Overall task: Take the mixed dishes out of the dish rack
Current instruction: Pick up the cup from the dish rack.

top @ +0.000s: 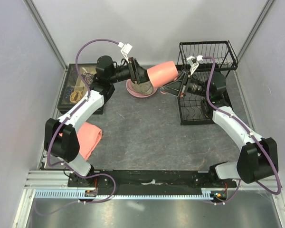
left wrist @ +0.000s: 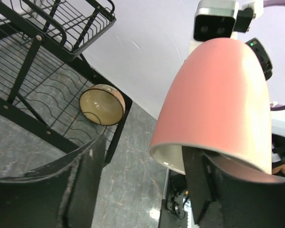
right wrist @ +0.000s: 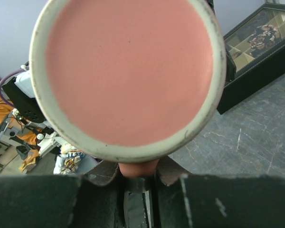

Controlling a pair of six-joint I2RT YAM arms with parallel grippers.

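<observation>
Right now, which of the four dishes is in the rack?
The amber-brown bowl, on edge in the dish rack, lower tier. The mug is aloft in the right tool; both plates lie stacked outside.

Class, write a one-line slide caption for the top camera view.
Right gripper holds the salmon-pink mug sideways near the stacked plates, with the open left gripper at its mouth.

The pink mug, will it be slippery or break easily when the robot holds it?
Probably stiff and breakable: the pink mug looks like glazed ceramic. Its smooth side may be slippery, so the right hand pinching the handle seems safer. Held sideways by that handle alone, it might swing.
</observation>
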